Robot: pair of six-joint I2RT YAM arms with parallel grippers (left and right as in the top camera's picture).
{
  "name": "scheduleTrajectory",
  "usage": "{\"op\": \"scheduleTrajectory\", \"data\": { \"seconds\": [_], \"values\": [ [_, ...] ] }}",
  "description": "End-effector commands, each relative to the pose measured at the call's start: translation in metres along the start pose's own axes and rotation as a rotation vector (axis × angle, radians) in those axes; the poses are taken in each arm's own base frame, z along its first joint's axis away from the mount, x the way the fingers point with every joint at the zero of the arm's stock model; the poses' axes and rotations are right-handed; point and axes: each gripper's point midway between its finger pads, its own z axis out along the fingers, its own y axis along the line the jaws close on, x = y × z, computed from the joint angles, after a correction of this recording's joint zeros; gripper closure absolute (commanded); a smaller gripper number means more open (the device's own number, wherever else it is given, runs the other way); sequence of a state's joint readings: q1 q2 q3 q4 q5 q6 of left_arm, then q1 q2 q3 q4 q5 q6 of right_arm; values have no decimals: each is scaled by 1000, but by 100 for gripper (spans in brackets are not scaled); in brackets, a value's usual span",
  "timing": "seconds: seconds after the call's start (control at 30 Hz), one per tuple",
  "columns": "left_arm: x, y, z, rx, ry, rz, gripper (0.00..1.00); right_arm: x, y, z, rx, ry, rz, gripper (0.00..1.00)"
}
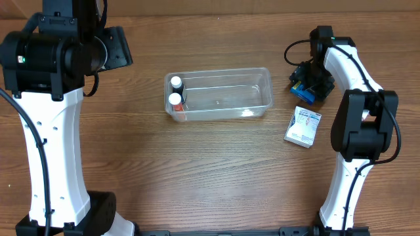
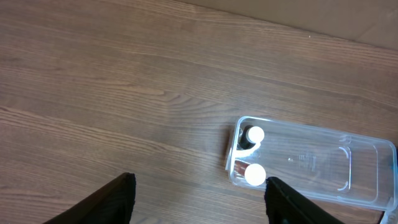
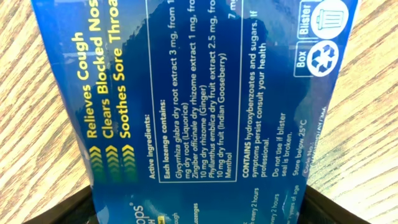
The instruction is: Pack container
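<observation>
The clear plastic container (image 1: 223, 98) lies in the middle of the table, with two white-capped bottles (image 1: 176, 82) (image 1: 175, 100) upright at its left end. It also shows in the left wrist view (image 2: 348, 168), with the bottles (image 2: 255, 134) (image 2: 254, 175). My left gripper (image 2: 199, 186) is open and empty, high above bare table to the left of the container. My right gripper (image 1: 310, 85) is at the far right, closing on a blue lozenge box (image 1: 304, 90). The blue box (image 3: 205, 106) fills the right wrist view between both fingers (image 3: 200, 208).
A white and blue carton (image 1: 303, 126) lies flat on the table to the right of the container, just in front of the right gripper. The wooden table top reaches a cardboard-coloured edge at the back (image 2: 348, 15).
</observation>
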State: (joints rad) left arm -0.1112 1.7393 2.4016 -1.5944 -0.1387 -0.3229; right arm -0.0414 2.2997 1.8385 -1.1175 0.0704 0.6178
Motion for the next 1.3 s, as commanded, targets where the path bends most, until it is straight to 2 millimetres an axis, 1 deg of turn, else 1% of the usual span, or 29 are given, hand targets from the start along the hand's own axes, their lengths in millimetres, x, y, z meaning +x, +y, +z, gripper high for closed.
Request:
{"op": "scheduleTrajectory", "data": {
  "seconds": [0.0, 0.1, 0.23, 0.3, 0.37, 0.4, 0.53, 0.57, 0.63, 0.67, 0.7, 0.73, 0.8, 0.83, 0.87, 0.9, 0.93, 0.97, 1.03, 1.1, 1.17, 1.27],
  "values": [
    [0, -2, 2, 7, 8, -13, 31, 1, -3, 3, 19, 0, -20, 26],
    [0, -2, 2, 7, 8, -13, 30, 1, -4, 3, 20, 1, -48, 30],
    [0, -2, 2, 7, 6, -13, 29, 2, -4, 0, 22, 4, -51, 30],
    [0, -2, 2, 8, 6, -13, 29, 0, -4, -7, 17, -5, -51, 31],
    [0, -2, 2, 8, 6, -13, 29, -3, -2, -17, 7, -22, -58, 31],
    [0, -2, 2, 8, 6, -13, 29, -8, 1, -32, -13, -50, -84, 31],
    [0, -2, 2, 7, 6, -13, 29, -16, 7, -75, -62, -121, -132, 33],
    [0, -2, 2, 7, 5, -13, 29, -16, 8, -88, -77, -141, -149, 33],
    [0, -2, 2, 7, 5, -13, 29, -14, 12, -120, -111, -189, -200, 33],
    [0, -2, 2, 7, 5, -13, 29, -11, 13, -132, -121, -204, -225, 33],
    [0, -2, 2, 7, 5, -13, 29, -4, 14, -151, -135, -228, -269, 33],
    [0, -2, 2, 7, 5, -13, 29, 3, 14, -166, -145, -244, -298, 33],
    [0, -1, 2, 2, 3, -12, 29, 22, 17, -194, -168, -272, -357, 33],
    [-1, -1, 2, 0, 2, -12, 29, 30, 18, -204, -176, -282, -387, 33],
    [-1, -1, 2, -1, 3, -12, 28, 46, 22, -220, -191, -297, -437, 33],
    [-1, -1, 2, -1, 2, -12, 28, 58, 25, -230, -203, -307, -477, 33],
    [-1, -1, 2, 0, 2, -12, 28, 75, 31, -242, -220, -317, -520, 33],
    [-1, -1, 2, 0, 2, -12, 28, 89, 35, -249, -233, -322, -556, 32],
    [-1, -1, 2, 0, 2, -13, 28, 114, 46, -258, -250, -324, -636, 32],
    [-1, -1, 2, 0, 1, -13, 28, 136, 58, -258, -260, -312, -698, 31],
    [-1, -1, 2, 0, 2, -12, 28, 154, 68, -250, -255, -288, -750, 30],
    [0, -1, 2, -1, 5, -12, 28, 172, 77, -228, -222, -236, -793, 31]
  ]
}}
